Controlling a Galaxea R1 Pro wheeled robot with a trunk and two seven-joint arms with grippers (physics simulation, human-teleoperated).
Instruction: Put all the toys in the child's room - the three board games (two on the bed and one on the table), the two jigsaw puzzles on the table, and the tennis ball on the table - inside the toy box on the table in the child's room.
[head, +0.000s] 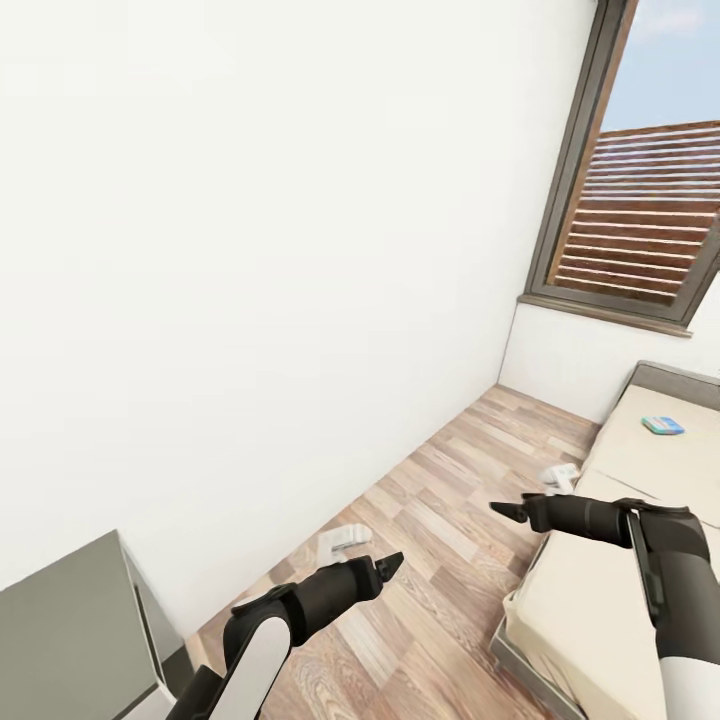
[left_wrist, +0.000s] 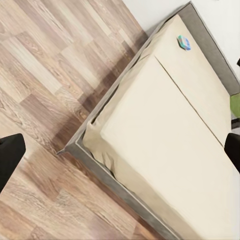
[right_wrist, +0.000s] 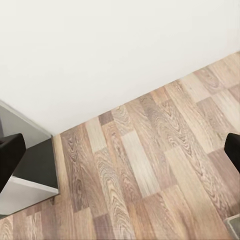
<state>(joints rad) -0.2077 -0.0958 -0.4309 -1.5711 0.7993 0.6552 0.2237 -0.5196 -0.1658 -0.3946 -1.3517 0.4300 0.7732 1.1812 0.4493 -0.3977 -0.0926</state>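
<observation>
One board game (head: 663, 425), a small teal-blue flat box, lies on the cream mattress of the bed (head: 600, 600) at the right; it also lies far off on the bed (left_wrist: 165, 150) as the same box (left_wrist: 184, 42) in the left wrist view. My left gripper (head: 390, 563) hangs over the wood floor, open and empty, its fingertips (left_wrist: 10, 157) wide apart. My right gripper (head: 505, 510) hovers near the bed's edge, open and empty too, with its fingertips (right_wrist: 10, 160) spread over bare floor. The toy box, jigsaw puzzles and tennis ball are out of view.
A white wall runs along the left and a window (head: 640, 200) sits at the upper right. The corner of a grey-topped piece of furniture (head: 70, 640) stands at the lower left. Two small white parts are mounted on my arms by the grippers. A green patch (left_wrist: 235, 105) shows beyond the bed.
</observation>
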